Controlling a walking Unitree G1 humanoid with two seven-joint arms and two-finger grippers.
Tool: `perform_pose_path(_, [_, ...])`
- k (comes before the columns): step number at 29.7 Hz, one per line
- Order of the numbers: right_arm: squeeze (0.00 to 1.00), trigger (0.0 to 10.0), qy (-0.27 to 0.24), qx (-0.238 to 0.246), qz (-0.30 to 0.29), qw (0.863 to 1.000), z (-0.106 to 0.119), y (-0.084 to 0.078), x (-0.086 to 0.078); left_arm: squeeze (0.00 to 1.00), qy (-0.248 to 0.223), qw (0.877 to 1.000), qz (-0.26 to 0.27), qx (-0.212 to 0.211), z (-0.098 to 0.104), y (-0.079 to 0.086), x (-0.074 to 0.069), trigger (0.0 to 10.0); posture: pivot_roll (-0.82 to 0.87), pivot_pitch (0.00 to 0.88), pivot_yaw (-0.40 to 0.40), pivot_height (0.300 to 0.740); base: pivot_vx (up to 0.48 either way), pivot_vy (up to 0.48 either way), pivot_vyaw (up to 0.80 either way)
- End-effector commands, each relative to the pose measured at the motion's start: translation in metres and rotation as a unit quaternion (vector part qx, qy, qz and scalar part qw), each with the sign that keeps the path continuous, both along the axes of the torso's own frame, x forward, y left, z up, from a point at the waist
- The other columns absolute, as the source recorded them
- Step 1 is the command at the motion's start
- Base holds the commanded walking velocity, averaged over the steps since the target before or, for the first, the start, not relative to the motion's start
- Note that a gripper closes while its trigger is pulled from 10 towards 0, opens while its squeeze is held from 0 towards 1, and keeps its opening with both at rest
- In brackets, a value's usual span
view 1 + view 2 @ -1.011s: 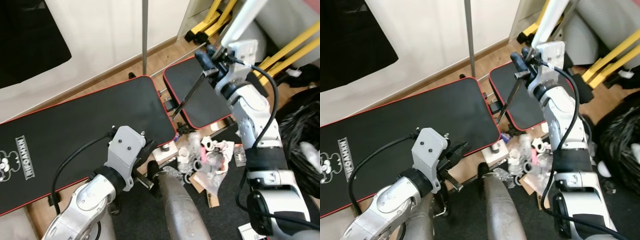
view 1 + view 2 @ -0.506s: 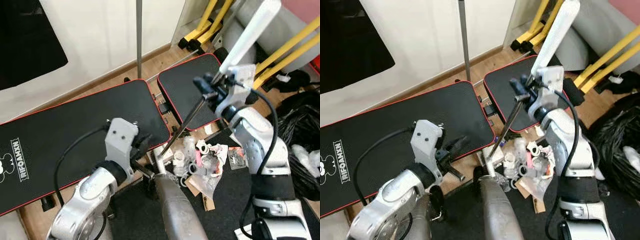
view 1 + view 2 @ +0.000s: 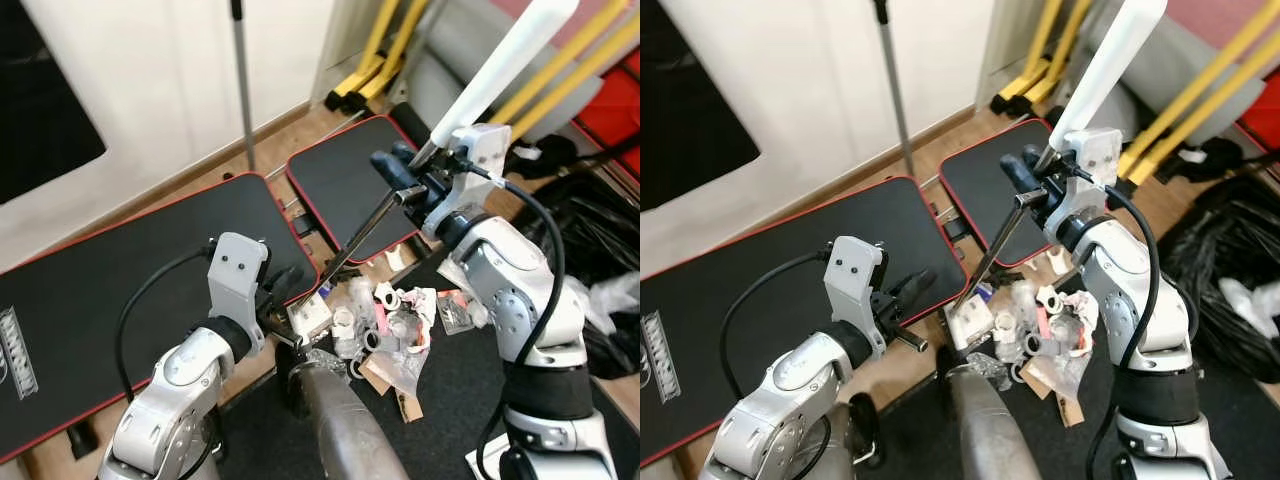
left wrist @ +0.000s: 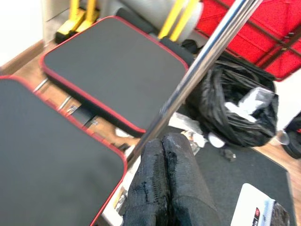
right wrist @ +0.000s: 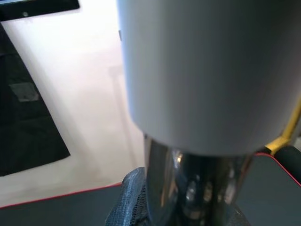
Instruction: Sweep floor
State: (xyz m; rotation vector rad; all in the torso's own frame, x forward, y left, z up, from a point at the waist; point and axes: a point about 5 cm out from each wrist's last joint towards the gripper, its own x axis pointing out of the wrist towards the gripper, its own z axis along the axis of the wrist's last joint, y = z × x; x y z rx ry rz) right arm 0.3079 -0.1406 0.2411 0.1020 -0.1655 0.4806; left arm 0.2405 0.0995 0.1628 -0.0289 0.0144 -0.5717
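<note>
Silver metal broom pole with a white upper grip point(image 3: 375, 218) slants across the scene, from 1 o'clock down toward centre, where its lower end meets a heap of crumpled white and pink litter point(image 3: 390, 330) on the floor. Right gripper point(image 3: 402, 172) sits high on the pole, black fingers clamped round the shaft just below the white grip — the right wrist view shows the metal tube pressed against one finger point(image 5: 129, 205). Left gripper point(image 3: 283, 290) is low, at about 10 o'clock from the litter, fingers pressed together beside the pole; in the left wrist view the shaft runs just past the closed fingertips point(image 4: 164, 165). Black padded bench with red piping point(image 3: 120, 290) lies at 9 o'clock, its smaller seat pad point(image 3: 350, 185) at 12. Black bin bag point(image 3: 590, 235) at 3 o'clock.
</note>
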Motion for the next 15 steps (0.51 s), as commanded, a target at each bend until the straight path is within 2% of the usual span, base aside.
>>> perform_pose_path(1, [0.00,10.0,0.007,0.002,0.010,1.000,-0.003,0.003,-0.005,0.00,0.016,1.000,-0.008,-0.003,-0.008,-0.005,-0.003,10.0,-0.08,0.233,-0.201,0.740,0.000,0.000,-0.80])
perform_pose_path(15, [0.00,10.0,0.016,0.022,0.036,0.999,-0.004,0.015,-0.010,0.00,0.020,1.000,-0.005,-0.005,-0.012,-0.005,0.002,10.0,-0.08,0.212,-0.201,0.740,0.000,0.000,-0.80])
